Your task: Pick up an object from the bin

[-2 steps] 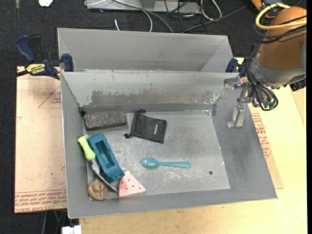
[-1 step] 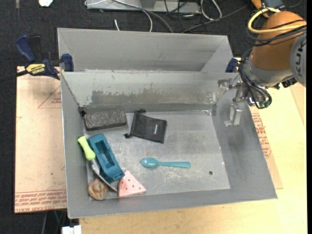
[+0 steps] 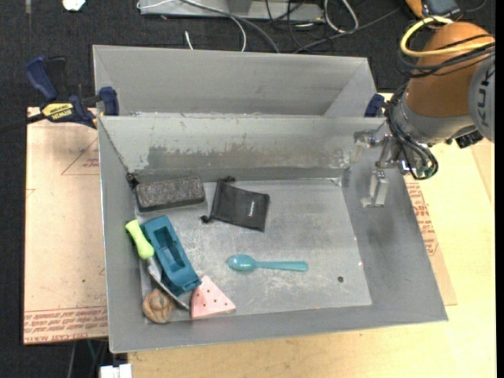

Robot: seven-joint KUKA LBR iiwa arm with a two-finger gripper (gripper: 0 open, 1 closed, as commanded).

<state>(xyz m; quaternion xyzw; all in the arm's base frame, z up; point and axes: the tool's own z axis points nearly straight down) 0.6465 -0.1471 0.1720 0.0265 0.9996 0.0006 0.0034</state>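
Gripper at the bin's right wall, nothing seen in its grasp

The gripper (image 3: 376, 189) hangs over the bare right slope of the grey bin (image 3: 236, 93); whether it is released or clenched cannot be told. All loose things lie well apart from it, to the left: a teal spoon (image 3: 268, 265) mid-floor, a black pouch (image 3: 240, 207), a grey rough block (image 3: 169, 193), and at the left wall a blue dispenser (image 3: 172, 254), a yellow-green piece (image 3: 140, 239), a pink wedge (image 3: 209, 299) and a brown shell (image 3: 157, 307)
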